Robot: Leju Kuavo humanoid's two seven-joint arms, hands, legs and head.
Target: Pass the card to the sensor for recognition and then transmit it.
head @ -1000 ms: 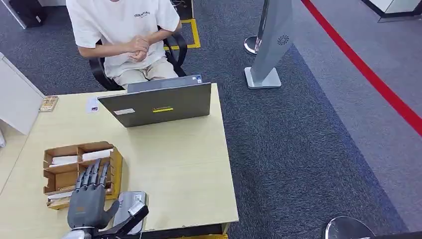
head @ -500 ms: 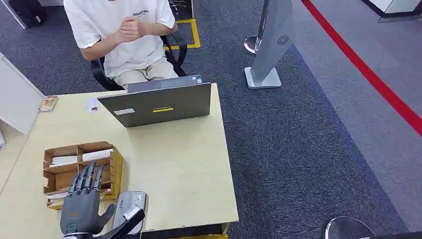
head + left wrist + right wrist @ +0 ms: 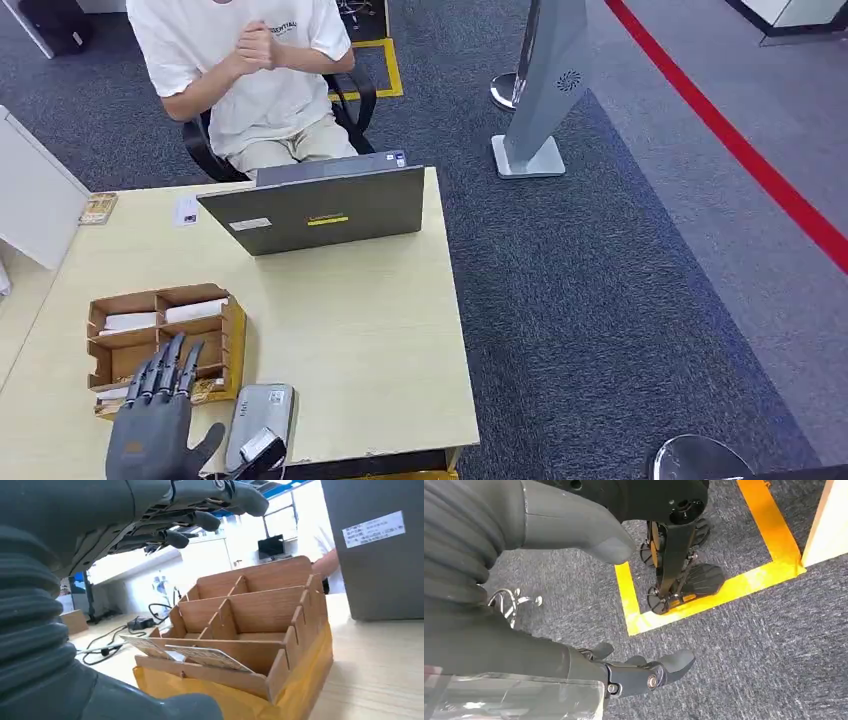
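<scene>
On the pale wooden desk (image 3: 370, 330), lower left of the head view, we see the left hand (image 3: 150, 435) spread and empty just below the compartmented wooden box (image 3: 232, 335), whose nearest slot apparently holds the flat white card (image 3: 210, 656); the right hand (image 3: 644, 672) hangs open, empty.

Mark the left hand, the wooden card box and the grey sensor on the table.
left hand (image 3: 150, 440), head view, on the back of the hand.
wooden card box (image 3: 233, 345), head view, on its yellow right wall.
grey sensor (image 3: 262, 412), head view, on its top face.
</scene>
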